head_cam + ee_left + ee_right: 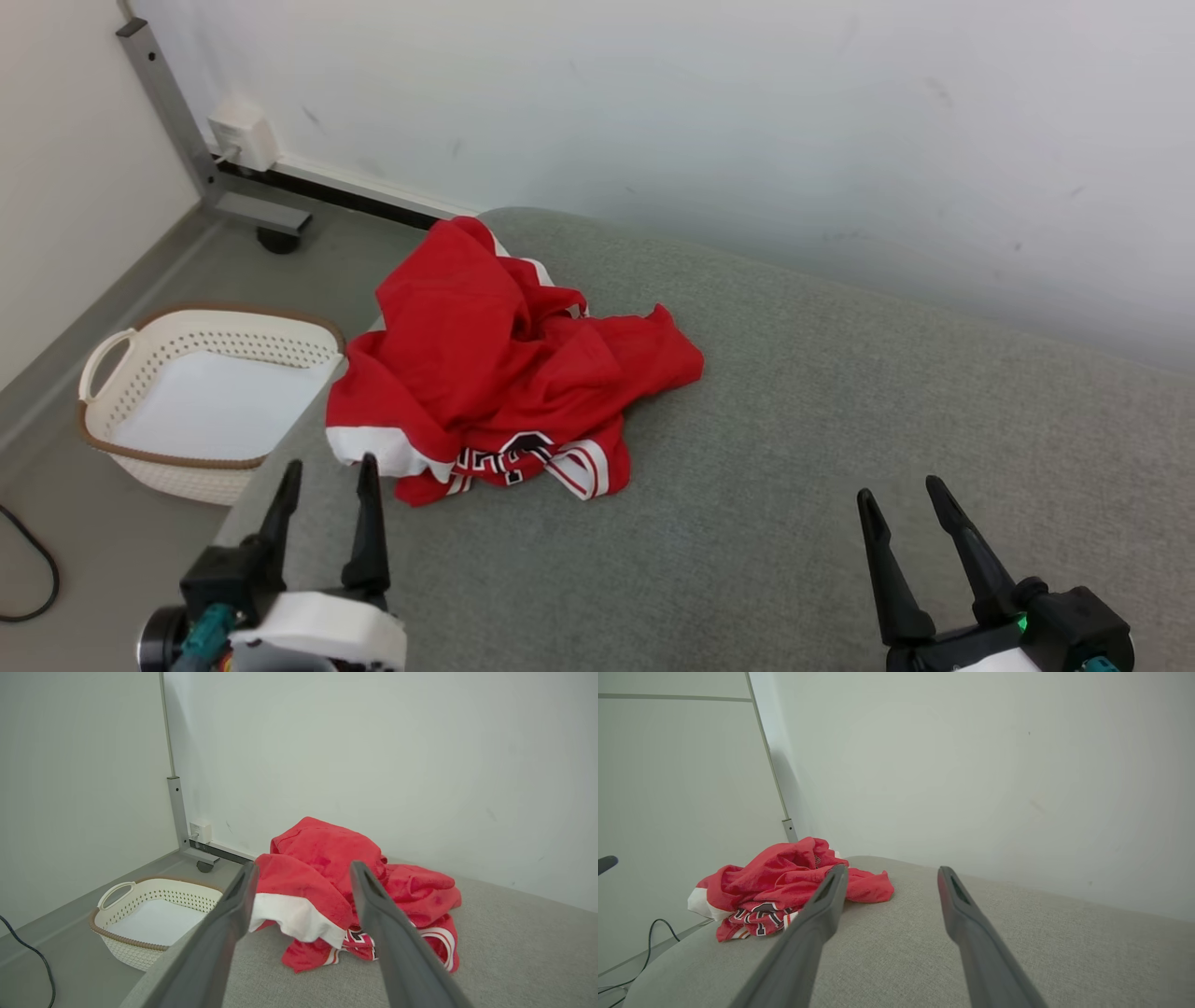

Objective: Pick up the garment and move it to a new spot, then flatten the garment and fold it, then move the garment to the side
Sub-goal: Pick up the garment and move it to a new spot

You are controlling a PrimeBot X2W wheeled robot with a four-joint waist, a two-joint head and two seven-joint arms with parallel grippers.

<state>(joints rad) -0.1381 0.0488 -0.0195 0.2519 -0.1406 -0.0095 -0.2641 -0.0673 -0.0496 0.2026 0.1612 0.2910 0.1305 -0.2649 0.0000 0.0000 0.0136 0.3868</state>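
Note:
The garment (pixel 495 373) is a red jersey with white trim and black lettering, crumpled in a heap at the left end of the grey cushioned surface (pixel 840 420). It shows up close in the left wrist view as the garment (pixel 327 877), and farther off to the left in the right wrist view as the garment (pixel 784 886). My left gripper (pixel 329 471) stands open just in front of the heap's white hem, apart from it, holding nothing. My right gripper (pixel 901 495) is open over bare cushion at the lower right, well away from the cloth.
A cream perforated basket (pixel 121 373) with a brown rim sits on the floor left of the cushion. A grey metal post (pixel 177 121) with a wheel and a wall socket (pixel 245 135) stand behind it. A black cable (pixel 37 579) lies on the floor. A pale wall backs the cushion.

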